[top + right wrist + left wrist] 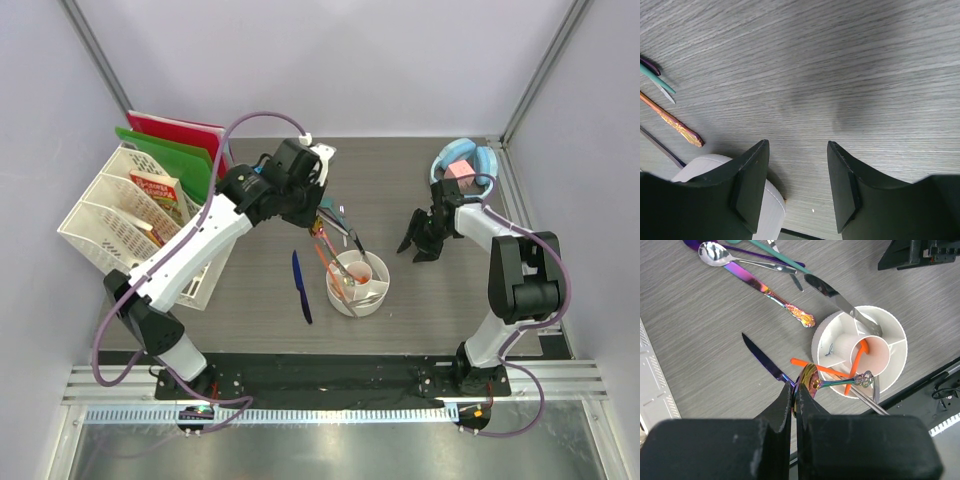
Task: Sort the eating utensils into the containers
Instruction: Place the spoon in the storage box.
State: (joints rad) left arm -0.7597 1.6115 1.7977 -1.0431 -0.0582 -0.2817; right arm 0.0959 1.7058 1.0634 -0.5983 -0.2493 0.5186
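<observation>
My left gripper is shut on the bowl of an iridescent spoon, held just above the white divided cup, the spoon's ornate handle reaching over the rim. In the cup stand orange pieces, and a silver knife leans on its far edge. On the table lie a dark blue knife, an iridescent knife, a silver spoon and a teal piece. From above, the left gripper hangs beside the cup. My right gripper is open and holds nothing, right of the cup.
A white lattice file rack with books, and red and green folders, stand at the left. Light blue headphones with a pink cube sit at the back right, behind the right gripper. The blue knife lies left of the cup.
</observation>
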